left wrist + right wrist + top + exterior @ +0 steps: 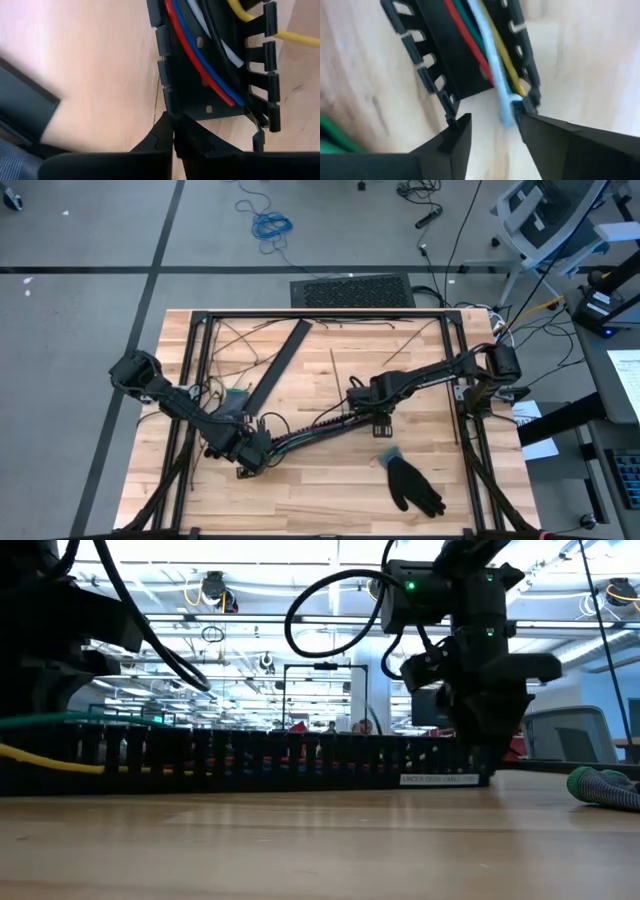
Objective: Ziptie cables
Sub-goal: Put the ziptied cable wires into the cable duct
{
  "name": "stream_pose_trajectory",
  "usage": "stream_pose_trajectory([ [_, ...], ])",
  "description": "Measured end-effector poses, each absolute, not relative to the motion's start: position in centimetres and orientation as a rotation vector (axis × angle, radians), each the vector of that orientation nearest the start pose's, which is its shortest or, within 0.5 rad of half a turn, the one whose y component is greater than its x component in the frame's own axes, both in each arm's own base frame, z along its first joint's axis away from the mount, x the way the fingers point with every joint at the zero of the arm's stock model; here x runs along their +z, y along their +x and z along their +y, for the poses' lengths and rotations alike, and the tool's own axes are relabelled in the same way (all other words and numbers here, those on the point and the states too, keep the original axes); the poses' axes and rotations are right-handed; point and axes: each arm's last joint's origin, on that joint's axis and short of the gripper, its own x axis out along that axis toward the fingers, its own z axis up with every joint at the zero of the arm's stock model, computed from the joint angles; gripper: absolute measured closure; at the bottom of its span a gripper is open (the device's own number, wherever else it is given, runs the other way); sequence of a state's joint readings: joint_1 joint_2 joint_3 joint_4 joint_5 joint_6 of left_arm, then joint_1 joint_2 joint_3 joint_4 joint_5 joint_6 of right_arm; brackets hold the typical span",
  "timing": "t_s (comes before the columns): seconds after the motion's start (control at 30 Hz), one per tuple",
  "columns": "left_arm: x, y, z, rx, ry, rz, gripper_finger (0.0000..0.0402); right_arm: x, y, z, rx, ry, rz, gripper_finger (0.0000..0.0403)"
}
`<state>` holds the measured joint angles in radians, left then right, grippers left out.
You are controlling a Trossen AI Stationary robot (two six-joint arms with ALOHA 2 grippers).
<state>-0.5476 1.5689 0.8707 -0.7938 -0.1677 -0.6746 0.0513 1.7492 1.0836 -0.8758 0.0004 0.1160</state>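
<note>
High view: the cables are seen running lengthwise between both hands, left hand clenched at one end, right hand spread, released, at the other.

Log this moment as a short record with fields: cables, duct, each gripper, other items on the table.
cables: coloured wires lying inside the black slotted duct
duct: flat on the table, running between the two grippers
left gripper: at one end of the duct, fingers together at its wall
right gripper: at the other end, fingers apart, cable ends between them
duct cover: black strip lying apart, farther back
glove: dark, on the table near the right arm
</note>
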Motion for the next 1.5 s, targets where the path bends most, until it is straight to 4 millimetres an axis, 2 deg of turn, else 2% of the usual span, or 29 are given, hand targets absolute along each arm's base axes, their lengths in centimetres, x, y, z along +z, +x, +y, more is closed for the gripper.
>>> stream_pose_trajectory([
  [0.2,16.1,21.9,-12.6,0.191,-0.023,1.41,0.0342,17.4,30.0,1.4,-0.063,-0.017,1.474,0.021],
  [0.4,17.3,22.4,-13.0,0.171,-0.041,1.419,0.0315,18.7,29.5,1.2,-0.051,-0.028,1.445,0.0191],
  [0.6,18.3,22.2,-12.9,0.206,-0.038,1.479,0.0309,20.0,28.5,0.2,-0.139,-0.115,1.447,0.0188],
  [0.73,19.0,21.7,-12.8,0.248,0.022,1.516,0.0308,20.6,28.2,-0.9,-0.189,-0.1,1.432,0.0188],
  [0.87,20.7,22.3,-12.8,0.286,0.065,1.408,0.0308,20.7,28.1,-2.0,-0.221,-0.072,1.43,0.0188],
  [0.97,22.0,23.1,-12.7,0.277,0.014,1.28,0.0308,20.7,28.1,-2.7,-0.224,-0.067,1.433,0.0188],
  [1.07,22.6,23.6,-11.9,0.281,-0.043,1.239,0.0308,20.7,28.1,-3.2,-0.214,-0.072,1.432,0.0188],
  [1.3,23.4,25.8,-11.0,0.029,-0.137,1.17,0.0308,20.8,28.8,-3.7,-0.146,-0.026,1.356,0.0188],
  [1.5,23.3,27.3,-8.0,0.224,-0.11,1.085,0.0308,20.9,29.3,-3.6,-0.119,0.016,1.292,0.0188],
])
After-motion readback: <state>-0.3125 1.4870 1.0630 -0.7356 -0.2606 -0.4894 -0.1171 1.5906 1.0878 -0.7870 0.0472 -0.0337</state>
